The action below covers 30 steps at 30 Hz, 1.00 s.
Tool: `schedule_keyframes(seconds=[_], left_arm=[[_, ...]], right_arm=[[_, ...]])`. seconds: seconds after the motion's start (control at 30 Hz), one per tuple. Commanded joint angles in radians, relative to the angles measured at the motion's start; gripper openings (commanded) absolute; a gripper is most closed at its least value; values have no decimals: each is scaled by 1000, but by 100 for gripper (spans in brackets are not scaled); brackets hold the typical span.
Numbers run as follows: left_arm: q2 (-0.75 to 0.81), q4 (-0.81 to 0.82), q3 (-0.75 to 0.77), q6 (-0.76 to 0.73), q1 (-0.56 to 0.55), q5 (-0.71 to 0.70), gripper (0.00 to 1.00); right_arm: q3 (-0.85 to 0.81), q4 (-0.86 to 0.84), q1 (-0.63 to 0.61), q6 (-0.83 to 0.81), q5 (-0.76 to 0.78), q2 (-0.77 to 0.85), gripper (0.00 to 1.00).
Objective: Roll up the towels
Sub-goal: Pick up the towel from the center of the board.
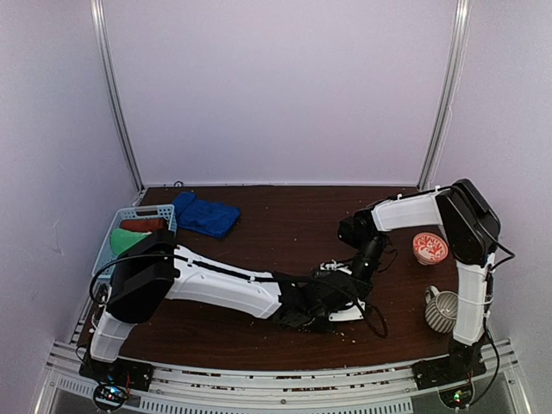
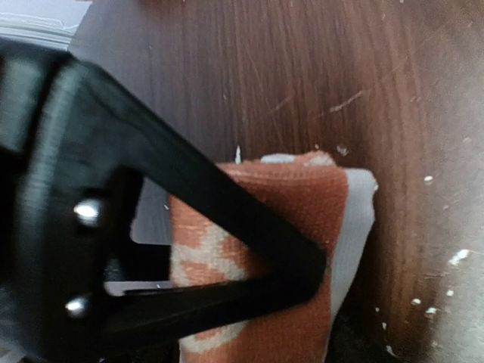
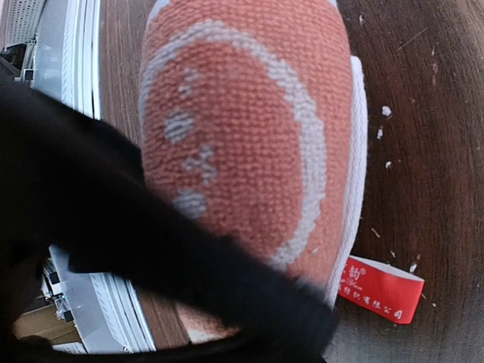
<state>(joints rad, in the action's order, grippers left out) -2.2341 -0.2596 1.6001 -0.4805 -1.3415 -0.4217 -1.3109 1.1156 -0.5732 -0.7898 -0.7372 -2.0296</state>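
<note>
Overhead view: even, diffuse light, soft shadows on the desk (image 1: 285,224). Wrist views: left end effector fingers (image 2: 197,181) and right end effector fingers (image 3: 151,249) are dark and blurred; towel (image 3: 249,113) weave is sharp.

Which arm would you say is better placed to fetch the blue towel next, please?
Left, probably. The blue towel lies far left on the table, beside the basket, on the side of the left arm; the right arm is bolted at the far right and would have to reach across.
</note>
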Motion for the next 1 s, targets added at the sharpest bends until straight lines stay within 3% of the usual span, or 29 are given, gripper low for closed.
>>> schedule_keyframes(seconds=[0.0,0.2,0.4,0.63,0.73,0.8,0.97], left_arm=[[-55,-40,41,-10,31,-26,64],[-106,-59,90,-30,34,-31,54],[-114,-53,98,-43,41,-67,25],[-5,3,32,-38,56,-52,12],[42,1,4,-22,67,-39,6],[76,-18,-7,7,82,-3,1],[187,-59,-80,56,125,21,0]], right_arm=[[41,-15,1,-26,104,-75,14],[3,98,9,-122,6,-93,15],[-41,221,23,-235,-100,-95,17],[-48,240,58,-254,-120,3,39],[-76,240,79,-251,-100,73,42],[-103,240,105,-252,-104,115,52],[-131,205,180,-222,-82,193,65]])
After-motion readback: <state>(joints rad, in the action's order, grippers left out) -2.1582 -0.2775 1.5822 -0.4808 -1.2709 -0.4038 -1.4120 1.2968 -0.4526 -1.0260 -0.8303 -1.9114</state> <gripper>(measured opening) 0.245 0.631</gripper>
